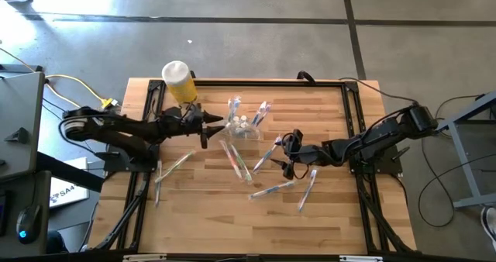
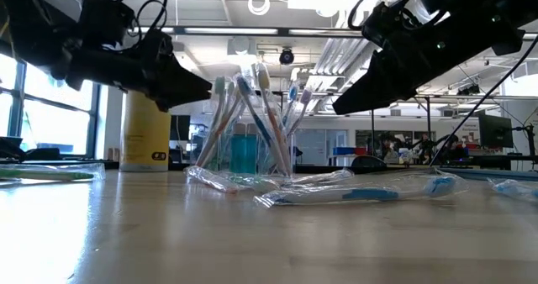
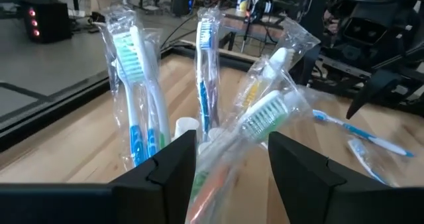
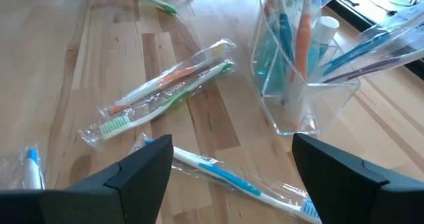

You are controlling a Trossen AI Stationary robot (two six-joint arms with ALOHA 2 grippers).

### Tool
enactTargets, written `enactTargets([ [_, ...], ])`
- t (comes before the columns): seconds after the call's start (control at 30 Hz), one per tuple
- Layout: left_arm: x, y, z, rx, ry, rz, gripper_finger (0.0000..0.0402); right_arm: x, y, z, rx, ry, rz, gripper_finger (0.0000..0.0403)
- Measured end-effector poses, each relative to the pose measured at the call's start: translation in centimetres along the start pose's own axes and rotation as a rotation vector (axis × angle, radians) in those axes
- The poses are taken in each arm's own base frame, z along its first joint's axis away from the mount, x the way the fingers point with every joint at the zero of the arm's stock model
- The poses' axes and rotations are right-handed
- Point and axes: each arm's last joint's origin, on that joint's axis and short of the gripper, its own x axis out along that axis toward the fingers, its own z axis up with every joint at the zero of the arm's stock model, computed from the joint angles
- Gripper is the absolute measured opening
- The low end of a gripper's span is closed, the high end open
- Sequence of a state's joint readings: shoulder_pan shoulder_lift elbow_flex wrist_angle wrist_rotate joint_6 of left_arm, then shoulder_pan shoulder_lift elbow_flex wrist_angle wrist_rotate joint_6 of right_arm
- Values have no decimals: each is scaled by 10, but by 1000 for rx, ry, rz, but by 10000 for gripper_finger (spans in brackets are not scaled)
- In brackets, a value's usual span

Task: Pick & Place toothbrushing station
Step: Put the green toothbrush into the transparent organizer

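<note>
The clear holder cup point(image 1: 246, 129) stands mid-table with several wrapped toothbrushes point(image 3: 136, 85) upright in it. My left gripper point(image 1: 219, 122) is level just left of the cup and is part open at a wrapped toothbrush packet point(image 3: 255, 118). My right gripper point(image 1: 288, 155) hangs open to the right of the cup. It is above a wrapped blue toothbrush point(image 4: 222, 174) that lies flat on the table, and it touches nothing. More wrapped toothbrushes point(image 1: 235, 160) lie loose on the wood. The packet's orange handle end point(image 3: 213, 187) is down in the cup, not held by my left gripper. The fingers come level from the table's left. The packet slants up and away, bristle heads point(image 3: 265, 112) high. I cannot tell whether its far end touches the cup's other toothbrushes.
A yellow cylinder with a white cap point(image 1: 178, 80) stands near the far left corner, behind my left arm. Loose packets lie at the left point(image 1: 174, 167) and the near right point(image 1: 308, 191). An orange-and-green packet point(image 4: 165, 88) lies near the cup. A black frame point(image 1: 350, 107) rims the table.
</note>
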State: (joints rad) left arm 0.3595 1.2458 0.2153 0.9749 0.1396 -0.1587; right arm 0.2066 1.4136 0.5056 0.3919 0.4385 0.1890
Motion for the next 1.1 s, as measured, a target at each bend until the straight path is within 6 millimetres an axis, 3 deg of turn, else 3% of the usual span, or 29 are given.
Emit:
enactTargets([
  [0.23,-15,-13,9,30,144,-40,184,0,0,0,-8,2,0,301],
  [0.37,-20,-39,18,91,403,-53,184,0,0,-1,-16,6,-1,301],
  [0.57,-38,-87,50,160,674,-31,184,1,-3,0,-26,10,-9,301],
  [0.67,-51,-98,51,64,872,56,184,2,-4,-1,-23,17,-2,301],
  [0.87,-70,-102,32,-192,1174,265,184,3,-5,-1,-18,23,21,301],
  [1.1,-74,-110,17,-472,1397,433,184,3,-5,-1,5,27,36,301],
])
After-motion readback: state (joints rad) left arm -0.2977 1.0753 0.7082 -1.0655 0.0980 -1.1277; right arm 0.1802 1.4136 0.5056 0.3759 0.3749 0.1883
